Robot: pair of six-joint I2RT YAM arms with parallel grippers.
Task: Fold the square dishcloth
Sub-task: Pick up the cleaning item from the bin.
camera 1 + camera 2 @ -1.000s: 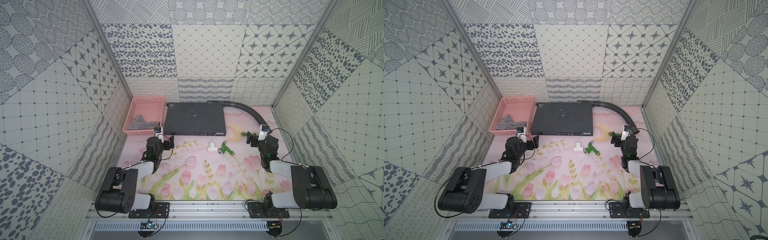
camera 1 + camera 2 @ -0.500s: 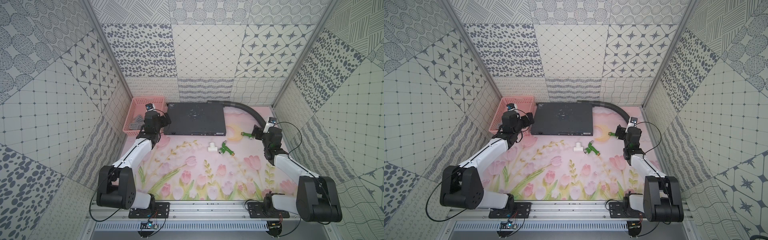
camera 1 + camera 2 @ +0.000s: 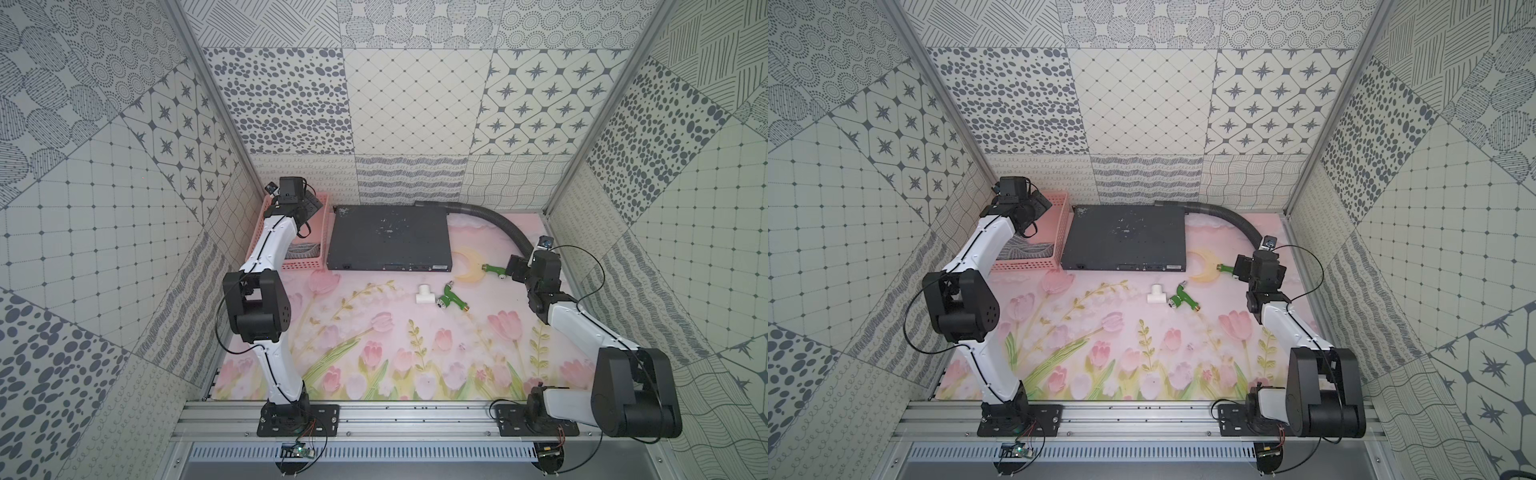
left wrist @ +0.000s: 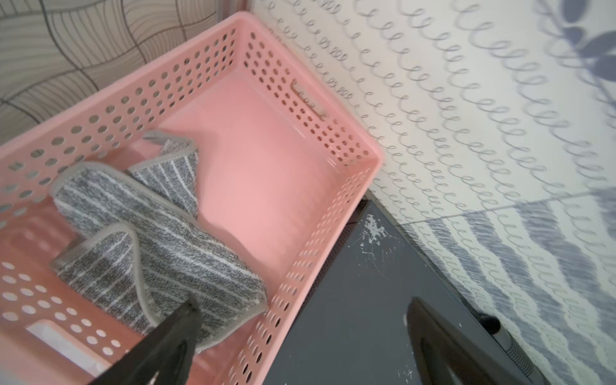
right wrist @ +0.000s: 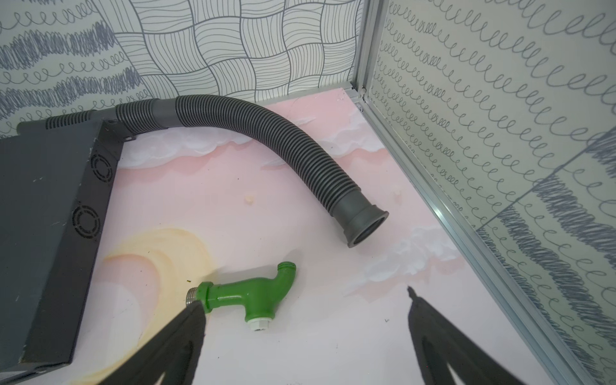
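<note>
The dishcloth (image 4: 160, 253) was found crumpled inside the pink basket (image 4: 206, 63). It was bunched toward one end, and the floor at the other end was bare. In both top views the basket was seen at the far left corner of the table (image 3: 374, 332), just beside a flat dark box (image 3: 388, 237).

The left claw (image 4: 301, 303) was held wide open above the basket with nothing gripped. One fingertip was seen over the edge of the cloth and the other over the dark box. The cloth was not touched. The right claw (image 5: 303, 295) was likewise spread wide and empty, near a green pipe fitting (image 5: 253, 293) and well apart from the cloth.

The cloth was judged to be light, soft and limp, so it would be expected to sag and drape from any single hold. Its fuzzy surface was judged grippy rather than slippery, and nothing about it was thought fragile. A stitched grey hem was seen along the border, and one corner (image 4: 96, 238) was curled upward. That raised, hemmed corner was judged the best place for a pinch, being firmer and clear of the basket floor. A grip in the middle would probably gather several layers at once.
</note>
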